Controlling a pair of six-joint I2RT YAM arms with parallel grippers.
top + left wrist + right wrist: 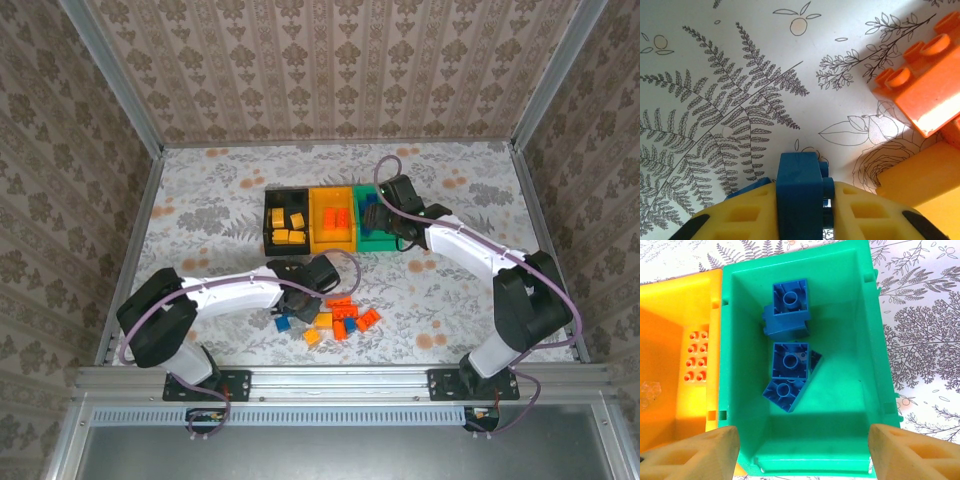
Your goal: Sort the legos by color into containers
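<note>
My left gripper (802, 202) is shut on a blue lego (797, 175), low over the patterned table. A red-orange lego (925, 85) and a yellow-orange one (920, 175) lie just to its right. In the top view the left gripper (300, 300) sits at the left end of the loose pile of legos (345, 318). My right gripper (802, 450) hangs open over the green container (875, 340), which holds at least four blue legos (789, 360). In the top view the right gripper (385, 215) is above that green container (378, 240).
The black container (270, 215) holds several yellow-orange bricks. The yellow-orange container (318, 225) beside it holds red-orange bricks (696, 355). A loose blue brick (283, 322) lies near the left gripper. Patterned walls close the table on three sides.
</note>
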